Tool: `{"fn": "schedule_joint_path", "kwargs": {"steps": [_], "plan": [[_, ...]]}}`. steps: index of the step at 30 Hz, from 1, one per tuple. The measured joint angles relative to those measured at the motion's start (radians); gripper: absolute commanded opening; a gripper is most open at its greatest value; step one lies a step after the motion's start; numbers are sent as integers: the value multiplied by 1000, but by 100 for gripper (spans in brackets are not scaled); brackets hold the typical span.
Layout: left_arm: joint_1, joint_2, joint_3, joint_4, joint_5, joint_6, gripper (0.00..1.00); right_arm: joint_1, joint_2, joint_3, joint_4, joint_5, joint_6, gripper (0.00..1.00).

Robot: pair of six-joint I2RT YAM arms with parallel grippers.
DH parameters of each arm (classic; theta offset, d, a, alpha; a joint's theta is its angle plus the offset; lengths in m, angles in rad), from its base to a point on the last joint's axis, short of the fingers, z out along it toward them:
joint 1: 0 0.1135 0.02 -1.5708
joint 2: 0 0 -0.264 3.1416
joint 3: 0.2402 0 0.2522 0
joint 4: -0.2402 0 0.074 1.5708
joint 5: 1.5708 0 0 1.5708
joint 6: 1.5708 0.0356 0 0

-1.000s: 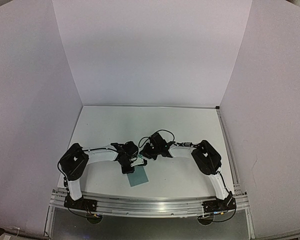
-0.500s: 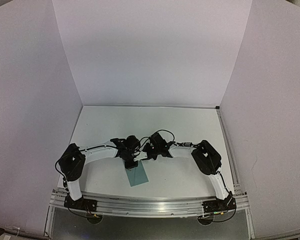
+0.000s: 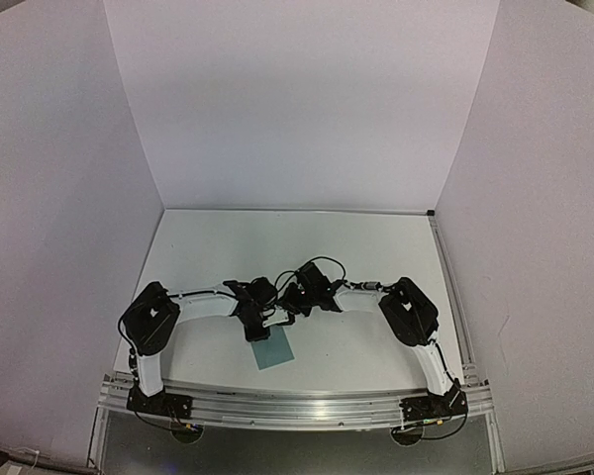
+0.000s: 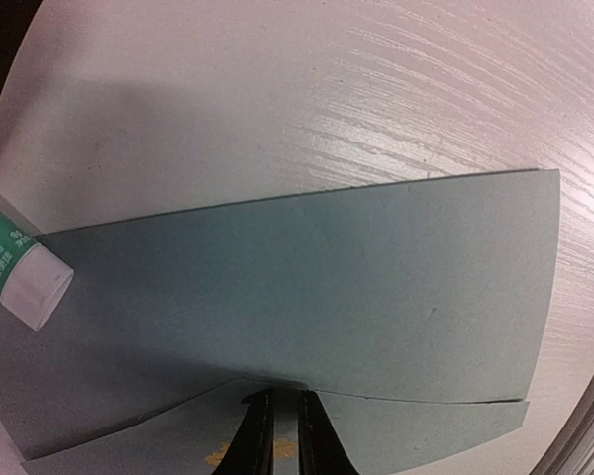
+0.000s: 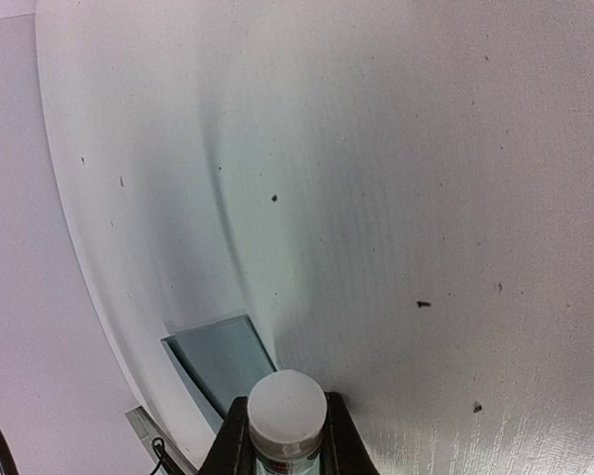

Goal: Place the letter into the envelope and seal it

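The teal envelope [image 3: 274, 349] lies on the white table near the front edge, between the two arms. In the left wrist view it [image 4: 307, 287] spans the lower part of the frame, with one layer lifted and curved at my fingers. My left gripper [image 4: 282, 394] is shut on that teal edge and shows in the top view [image 3: 260, 330] at the envelope's far end. My right gripper [image 5: 287, 404] is shut on a glue stick [image 5: 287, 411] with a white cap, held just beyond the envelope [image 5: 223, 358]. The tan letter is hidden. Only a small tan spot [image 4: 216, 455] shows beside my left fingers.
The glue stick's capped end [image 4: 28, 282] shows at the left edge of the left wrist view, over the envelope's corner. White walls stand on three sides of the table [image 3: 297, 247]. The metal rail [image 3: 297, 406] runs along the front edge.
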Motion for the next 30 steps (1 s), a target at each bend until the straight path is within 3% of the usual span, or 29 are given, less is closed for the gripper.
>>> {"fn": "schedule_joint_path", "kwargs": {"steps": [8,21,30], "plan": [[-1,-49,-83,86,-22,28,10,0,1,3,-4,0,-1,0],[148,-34,-59,133,-113,327,11,-19,1,77,-88,47,-78,0],[155,19,28,59,-122,246,10,-81,-63,89,-148,66,-151,0]]}}
